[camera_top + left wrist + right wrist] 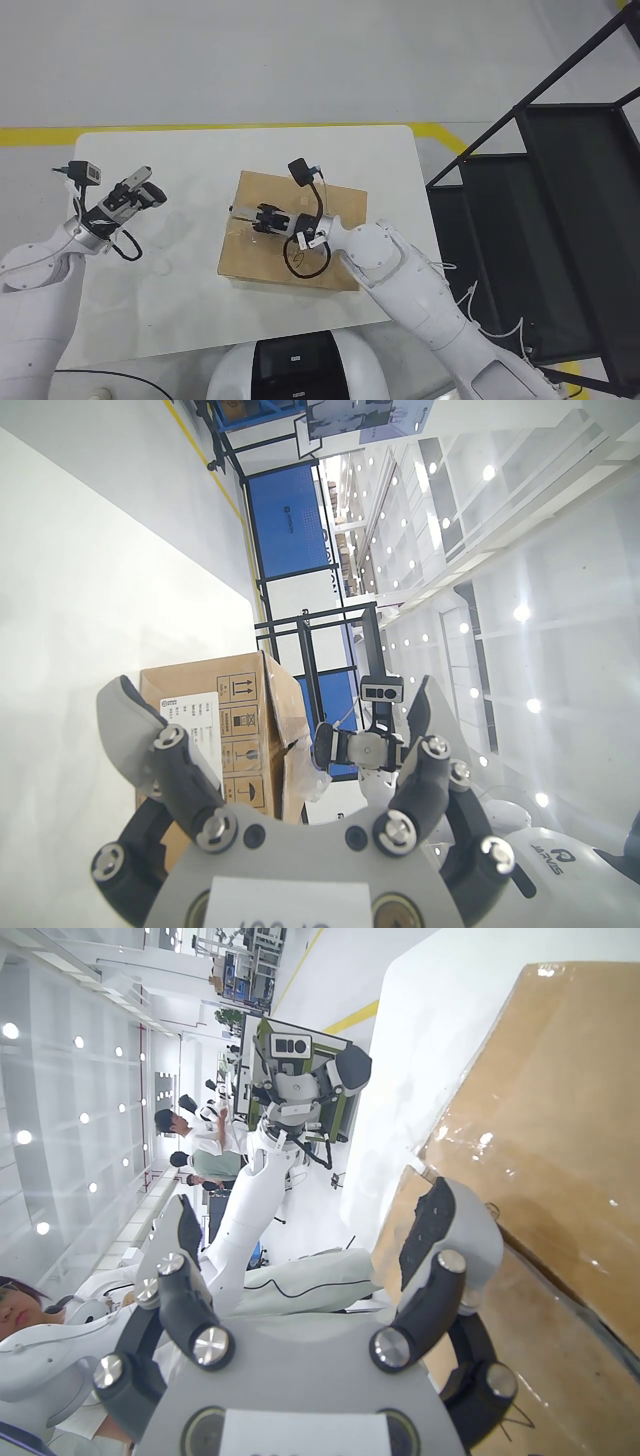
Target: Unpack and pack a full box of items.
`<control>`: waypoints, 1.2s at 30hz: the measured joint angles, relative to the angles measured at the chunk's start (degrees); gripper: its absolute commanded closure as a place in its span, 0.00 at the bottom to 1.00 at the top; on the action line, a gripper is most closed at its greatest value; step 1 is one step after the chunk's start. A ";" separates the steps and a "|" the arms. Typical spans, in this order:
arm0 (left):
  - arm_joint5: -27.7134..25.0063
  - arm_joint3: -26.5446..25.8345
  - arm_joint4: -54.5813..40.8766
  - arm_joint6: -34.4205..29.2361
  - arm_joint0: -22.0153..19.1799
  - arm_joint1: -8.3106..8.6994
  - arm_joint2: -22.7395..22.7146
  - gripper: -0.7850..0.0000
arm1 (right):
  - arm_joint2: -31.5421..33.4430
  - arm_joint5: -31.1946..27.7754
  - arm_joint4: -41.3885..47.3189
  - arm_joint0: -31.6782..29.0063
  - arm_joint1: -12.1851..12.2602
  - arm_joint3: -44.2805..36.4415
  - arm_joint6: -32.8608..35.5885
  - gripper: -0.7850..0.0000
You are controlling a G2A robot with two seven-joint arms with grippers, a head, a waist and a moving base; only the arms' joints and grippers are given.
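Observation:
A brown cardboard box [290, 235] sits in the middle of the white table [180, 300], its top flaps down and clear tape along the seam. My right gripper [250, 215] hovers open over the box's left edge; in the right wrist view one of the fingers [440, 1213] lies against the box top [550, 1128], where a dark gap runs along the seam. My left gripper [148, 192] is open and holds nothing above the table's left side, apart from the box. The left wrist view has that open gripper [272, 695] facing the box side [235, 720], with crumpled tape [305, 770] at the flap edge.
A black metal stair frame [540, 200] stands off the table's right side. A yellow floor line [40, 135] runs behind the table. Bare table surface lies left of the box and in front of it.

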 measured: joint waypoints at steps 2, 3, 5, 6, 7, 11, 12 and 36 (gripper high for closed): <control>0.34 -1.00 0.13 0.39 0.55 0.05 -0.29 0.00 | 1.25 1.05 -1.18 -1.19 0.44 -0.74 0.40 0.00; 0.45 -1.34 0.15 0.48 0.70 0.05 -0.29 0.00 | 1.59 1.91 -2.13 -1.63 0.63 -0.74 0.79 0.00; 0.66 -1.84 0.17 0.52 0.84 -0.01 -0.07 0.00 | 1.90 3.69 -2.98 -2.55 0.90 -0.52 2.00 0.00; 0.76 -1.93 0.21 0.52 0.83 -0.03 0.04 0.00 | 1.90 3.97 -2.47 -2.85 0.93 -0.26 2.42 0.00; 0.86 -1.99 0.25 0.51 0.78 -0.05 0.14 0.00 | 1.75 4.14 -1.98 -3.08 0.94 0.24 2.76 0.00; 1.17 -2.03 0.33 0.39 0.50 -0.10 0.30 0.00 | -0.46 2.97 0.73 -2.40 0.39 3.62 3.56 0.00; 1.20 -2.05 0.35 0.34 0.45 -0.10 0.29 0.00 | -1.22 2.51 1.31 -1.82 0.16 4.33 3.75 0.00; 1.76 -2.56 -0.16 -0.70 -0.15 -0.11 -0.17 0.00 | -6.51 -14.56 9.43 8.38 -5.10 12.53 -9.93 0.00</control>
